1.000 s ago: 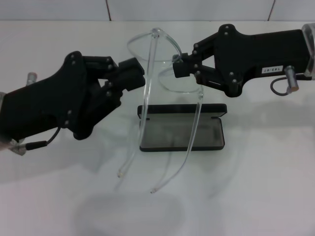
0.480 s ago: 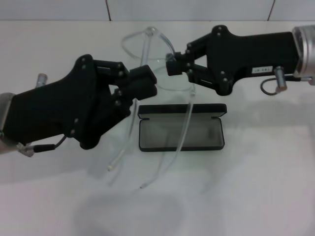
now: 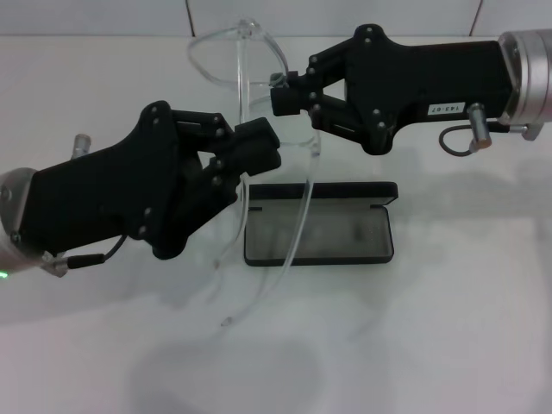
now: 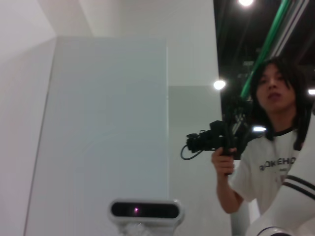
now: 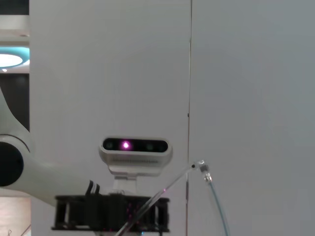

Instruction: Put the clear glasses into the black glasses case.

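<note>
Holding clear glasses [image 3: 259, 103] w/ right gripper [image 3: 285, 97], above open black glasses case [image 3: 317, 231]

We note the head view looks steeply down, close over the white table [image 3: 448, 328]. Both wrist views face across toward the other arm's wrist camera, their only shared feature.

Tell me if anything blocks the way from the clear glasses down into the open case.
Nothing visible does. The right gripper holds the clear glasses above the black glasses case, which lies open with nothing inside. The left gripper sits beside the glasses, not over the case.
</note>
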Robot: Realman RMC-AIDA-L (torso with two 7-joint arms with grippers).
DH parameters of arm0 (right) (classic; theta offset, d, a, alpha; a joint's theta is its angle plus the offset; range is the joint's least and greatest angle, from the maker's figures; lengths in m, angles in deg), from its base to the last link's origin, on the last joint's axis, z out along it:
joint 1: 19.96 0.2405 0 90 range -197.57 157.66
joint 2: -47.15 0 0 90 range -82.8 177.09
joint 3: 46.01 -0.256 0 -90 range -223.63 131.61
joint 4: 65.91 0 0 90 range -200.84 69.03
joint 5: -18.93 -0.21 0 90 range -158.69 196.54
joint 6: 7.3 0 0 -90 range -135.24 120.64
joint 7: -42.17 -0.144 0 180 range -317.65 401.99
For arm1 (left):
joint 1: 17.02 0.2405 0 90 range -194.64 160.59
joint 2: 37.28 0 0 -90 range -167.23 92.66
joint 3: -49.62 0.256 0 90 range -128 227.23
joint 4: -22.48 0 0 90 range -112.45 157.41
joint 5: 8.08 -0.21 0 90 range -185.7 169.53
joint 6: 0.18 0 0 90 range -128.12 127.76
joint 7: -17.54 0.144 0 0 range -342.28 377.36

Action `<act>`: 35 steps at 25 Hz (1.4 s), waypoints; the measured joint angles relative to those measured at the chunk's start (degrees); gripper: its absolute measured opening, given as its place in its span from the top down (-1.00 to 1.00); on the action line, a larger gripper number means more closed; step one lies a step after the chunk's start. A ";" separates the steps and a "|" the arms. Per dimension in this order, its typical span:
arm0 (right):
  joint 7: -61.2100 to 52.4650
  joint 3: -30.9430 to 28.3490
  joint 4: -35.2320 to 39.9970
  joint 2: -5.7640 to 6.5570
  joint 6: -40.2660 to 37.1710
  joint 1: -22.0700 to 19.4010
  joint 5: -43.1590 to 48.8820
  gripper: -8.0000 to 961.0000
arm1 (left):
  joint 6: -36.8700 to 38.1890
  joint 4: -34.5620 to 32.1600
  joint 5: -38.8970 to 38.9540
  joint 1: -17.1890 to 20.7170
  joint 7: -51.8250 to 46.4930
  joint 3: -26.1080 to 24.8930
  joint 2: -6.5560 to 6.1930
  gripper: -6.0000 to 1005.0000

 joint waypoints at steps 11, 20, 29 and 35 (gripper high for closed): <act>0.79 2.01 -1.75 -0.06 -0.14 0.25 -3.00 0.85 | -2.33 0.66 -0.19 -0.33 0.10 0.10 -0.07 0.89; 1.35 4.38 -3.37 0.01 -0.10 0.85 -3.55 0.85 | -4.47 1.00 1.07 0.02 0.36 -0.24 0.18 0.89; 1.41 4.64 -3.62 -0.02 -0.09 0.99 -3.68 0.85 | -4.51 2.44 1.57 -0.46 0.95 -0.54 0.19 0.90; 2.38 4.51 -3.78 -0.06 0.20 0.60 -3.73 0.85 | -4.53 2.58 1.57 -0.21 0.98 -0.52 0.19 0.90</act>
